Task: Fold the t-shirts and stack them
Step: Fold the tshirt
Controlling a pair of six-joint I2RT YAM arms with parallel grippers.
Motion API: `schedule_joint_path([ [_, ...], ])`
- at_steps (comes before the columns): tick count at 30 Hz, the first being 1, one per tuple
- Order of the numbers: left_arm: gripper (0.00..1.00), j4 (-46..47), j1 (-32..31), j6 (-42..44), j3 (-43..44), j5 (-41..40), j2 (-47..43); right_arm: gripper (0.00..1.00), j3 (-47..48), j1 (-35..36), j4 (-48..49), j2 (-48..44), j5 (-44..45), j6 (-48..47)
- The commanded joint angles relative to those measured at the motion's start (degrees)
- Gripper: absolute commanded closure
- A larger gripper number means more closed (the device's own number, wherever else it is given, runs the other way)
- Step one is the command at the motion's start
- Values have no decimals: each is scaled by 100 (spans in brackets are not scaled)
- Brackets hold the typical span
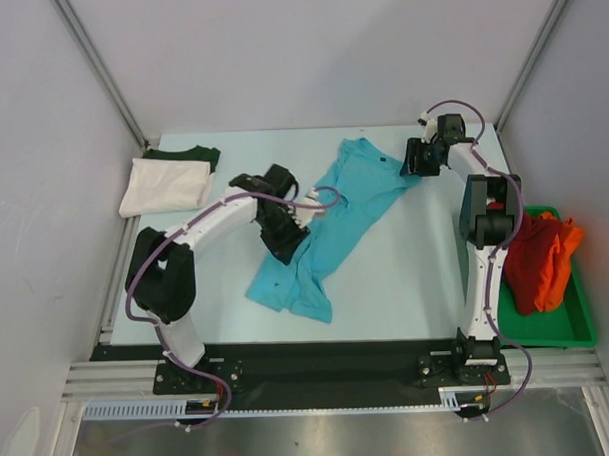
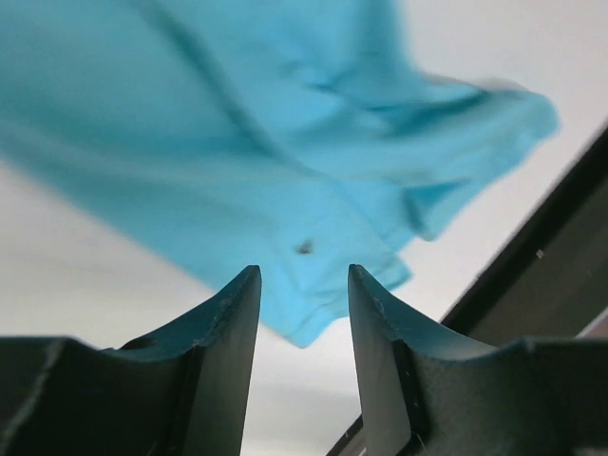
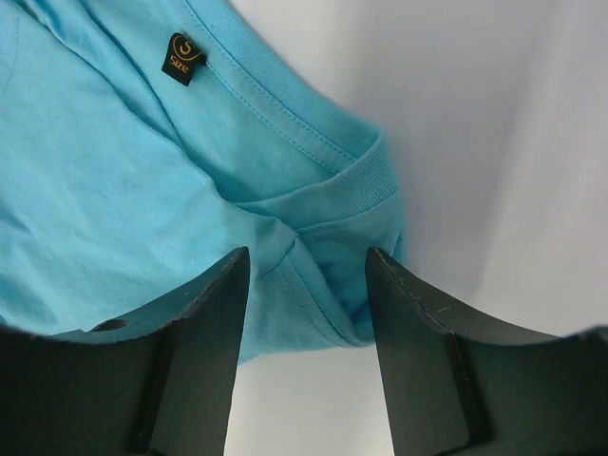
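Top external view: the crumpled turquoise cloth t-shirt [image 1: 352,208] lies diagonally. Left gripper [image 2: 302,274] and right gripper [image 3: 307,253] both stand spread, empty; best to pinch its nearest edges firmly, then stretch it flat.

T-shirts, five: turquoise t-shirt [image 1: 329,222], white t-shirt [image 1: 165,185], dark green t-shirt [image 1: 194,153], red t-shirt [image 1: 526,265], orange t-shirt [image 1: 565,247].
Green tray [image 1: 568,331], one.
Arms, two: left arm [image 1: 199,227], right arm [image 1: 481,257].
End effectors, two: left end effector [image 2: 302,275], right end effector [image 3: 307,256].
Surface [image 1: 407,284], one.
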Motion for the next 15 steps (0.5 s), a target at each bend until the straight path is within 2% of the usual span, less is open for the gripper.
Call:
schedule_joint_path([
  [1,53,326,639,-518,38,430,-31,43,93,20,-4,-266,80,-77],
  [5,54,423,964,-720,-129,588,31,42,-4,11,-22,-370,193,-121],
  [15,55,704,1088,-738,-674,606,48,41,-224,-138,-31,-713,238,-173],
])
